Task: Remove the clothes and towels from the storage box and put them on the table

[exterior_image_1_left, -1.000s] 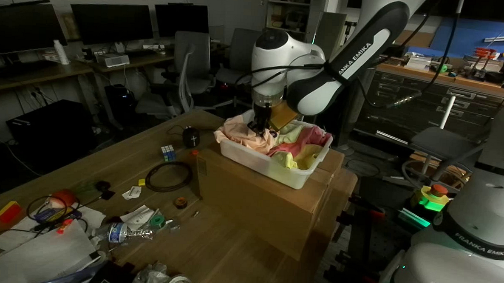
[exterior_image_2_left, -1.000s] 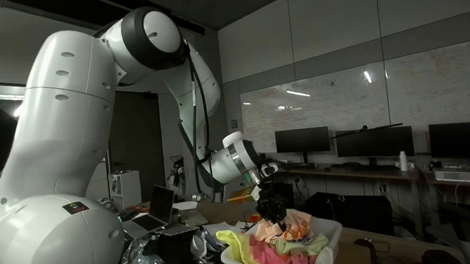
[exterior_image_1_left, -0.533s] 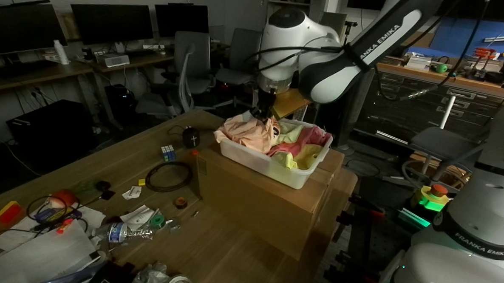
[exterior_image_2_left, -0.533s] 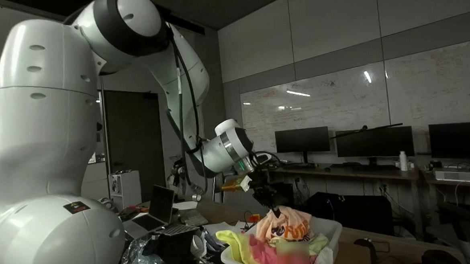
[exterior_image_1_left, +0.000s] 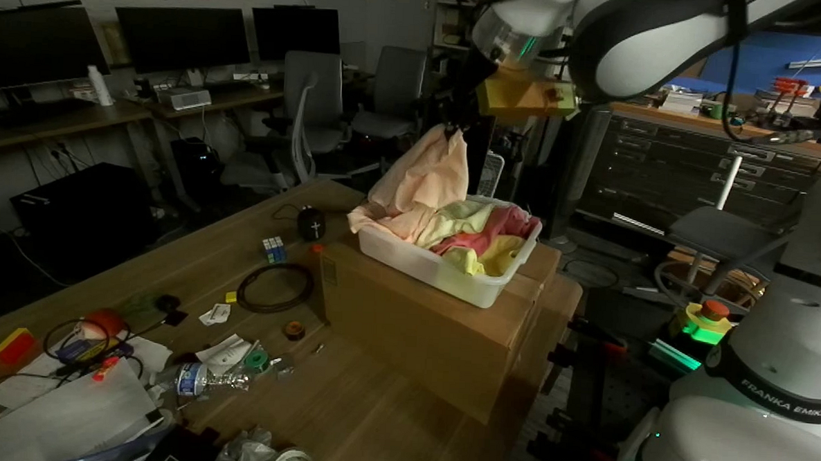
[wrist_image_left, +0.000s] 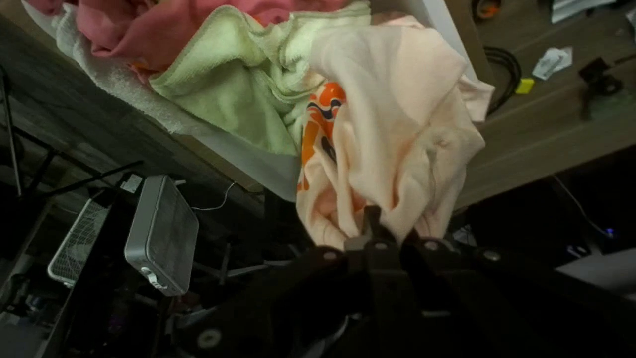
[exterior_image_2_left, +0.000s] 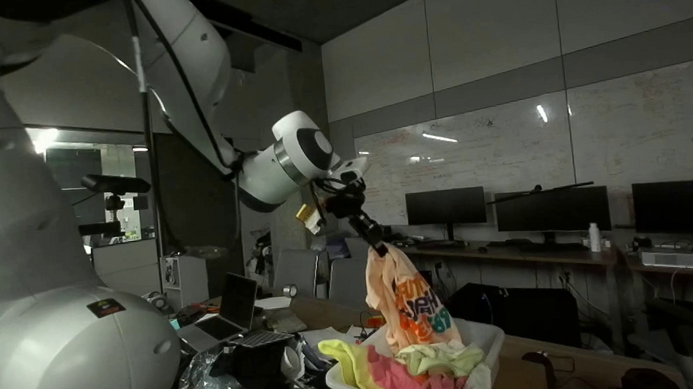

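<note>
The peach cloth (exterior_image_2_left: 408, 298) hangs by its top from the hand (exterior_image_2_left: 380, 251), its long axis near upright but slanting, the gathered end up and the wide end down in the box (exterior_image_1_left: 416, 260), one fold over the rim. Lettering faces out in an exterior view. The hand is closed, pinching bunched fabric. A green towel (exterior_image_1_left: 457, 220), pink cloth (exterior_image_1_left: 495, 229) and yellow cloth (exterior_image_1_left: 502, 255) lie in the box, on a carton (exterior_image_1_left: 412, 341) on the worktop (exterior_image_1_left: 353, 422).
</note>
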Tool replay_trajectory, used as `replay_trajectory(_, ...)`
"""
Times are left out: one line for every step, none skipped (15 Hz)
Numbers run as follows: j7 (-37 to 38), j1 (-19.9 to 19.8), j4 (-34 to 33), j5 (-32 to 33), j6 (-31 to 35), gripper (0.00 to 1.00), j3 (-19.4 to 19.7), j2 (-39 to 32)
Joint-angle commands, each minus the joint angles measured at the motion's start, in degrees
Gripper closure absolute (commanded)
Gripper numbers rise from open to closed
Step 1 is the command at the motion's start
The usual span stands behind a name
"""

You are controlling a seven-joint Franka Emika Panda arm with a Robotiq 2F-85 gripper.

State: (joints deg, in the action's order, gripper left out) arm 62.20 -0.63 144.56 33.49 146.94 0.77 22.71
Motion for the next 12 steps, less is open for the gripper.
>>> replay_trajectory(2.84,0.30,3.95,-4.33,-3.30,0.99,-1.77,14.50)
replay_trajectory(0.72,-3.14,4.14,-8.28,-4.06,0.99,-5.81,17.72)
replay_trajectory(0.28,-2.96,4.05,-10.07,-5.66,0.99,-6.54,20.74)
replay_trajectory(0.13,-3.14,3.29,-12.11,-8.10,0.99,-7.76,23.59)
replay_trajectory(0.19,-3.15,2.67,-13.81,-10.03,0.99,-9.08,26.26)
replay_trajectory(0.50,-3.26,1.86,-15.30,-11.80,0.99,-10.37,28.41)
replay_trajectory(-0.29,-2.85,0.95,-16.99,-14.13,0.99,-11.01,30.74)
replay_trajectory(-0.28,-2.94,-0.16,-18.17,-15.88,0.99,-12.08,32.19)
replay_trajectory(-0.64,-2.84,-0.78,-18.96,-17.03,0.99,-13.05,33.23)
replay_trajectory(-1.82,-2.32,-1.65,-19.96,-18.57,0.99,-13.43,33.80)
replay_trajectory(-3.41,-1.59,-2.51,-20.83,-20.13,0.99,-13.95,33.61)
replay_trajectory(-5.45,-0.77,-3.04,-21.81,-21.52,0.99,-14.29,33.30)
